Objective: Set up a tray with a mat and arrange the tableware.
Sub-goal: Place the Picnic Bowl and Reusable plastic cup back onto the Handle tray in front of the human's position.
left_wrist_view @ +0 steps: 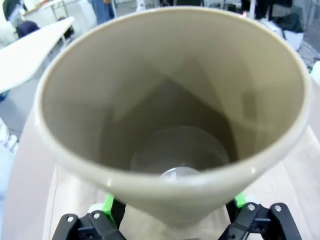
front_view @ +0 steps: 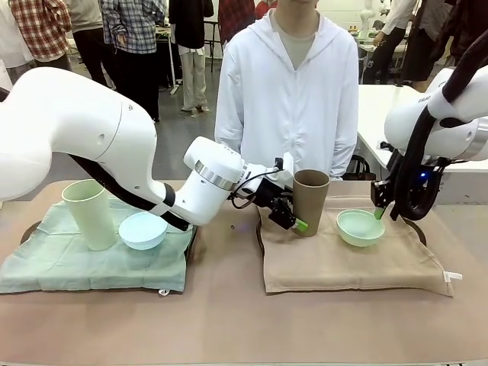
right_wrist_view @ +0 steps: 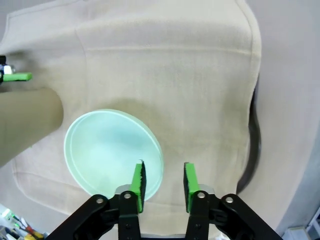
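Front view: left end effector (front_view: 293,217) is open at brown cup (front_view: 310,200); right end effector (right_wrist_view: 162,181) hangs parted over mint bowl (right_wrist_view: 112,151).

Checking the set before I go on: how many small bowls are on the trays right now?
2. The light blue bowl sits on the green mat beside the pale green cup; the mint green bowl sits on the beige mat, right of the brown cup.

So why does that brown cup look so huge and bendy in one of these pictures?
Left wrist view: the wide-angle lens sits close to the brown cup, so its rim balloons and looks soft; pale glare spots its bottom. Front view: the same cup looks ordinary and sharp. Right wrist view: the mint green bowl is crisp, with a soft shadow on the beige mat.
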Motion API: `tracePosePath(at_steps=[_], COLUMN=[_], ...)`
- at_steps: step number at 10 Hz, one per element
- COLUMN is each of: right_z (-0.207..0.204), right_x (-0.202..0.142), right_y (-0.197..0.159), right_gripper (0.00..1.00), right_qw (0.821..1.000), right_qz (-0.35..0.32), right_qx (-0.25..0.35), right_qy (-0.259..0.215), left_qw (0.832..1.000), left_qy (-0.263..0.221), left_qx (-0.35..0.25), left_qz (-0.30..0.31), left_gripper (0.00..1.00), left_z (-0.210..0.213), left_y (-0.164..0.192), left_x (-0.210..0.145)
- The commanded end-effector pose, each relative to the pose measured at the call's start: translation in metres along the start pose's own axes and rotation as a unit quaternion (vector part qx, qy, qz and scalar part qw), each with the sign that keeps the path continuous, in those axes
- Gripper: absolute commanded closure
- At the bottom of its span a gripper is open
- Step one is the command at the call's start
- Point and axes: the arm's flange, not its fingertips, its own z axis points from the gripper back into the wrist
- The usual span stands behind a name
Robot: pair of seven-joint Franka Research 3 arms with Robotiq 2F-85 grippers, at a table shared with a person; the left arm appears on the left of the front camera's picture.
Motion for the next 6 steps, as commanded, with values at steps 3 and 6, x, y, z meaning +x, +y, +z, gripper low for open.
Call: tracePosePath(at_steps=[3,6], right_z=[0.037,0.08], right_x=[-0.016,-0.031], right_y=[-0.016,-0.022], right_gripper=[0.35,0.35], right_qw=[1.0,1.0], right_qz=[0.007,0.01], right_qx=[0.006,-0.009], right_qy=[-0.006,-0.025], left_qw=[0.998,0.991], left_qy=[0.032,0.104], left_qx=[-0.03,-0.031], left_qz=[0.051,0.081], left_gripper=[0.0,0.0], left_z=[0.046,0.112], left_y=[-0.015,-0.05], left_x=[-0.014,-0.003])
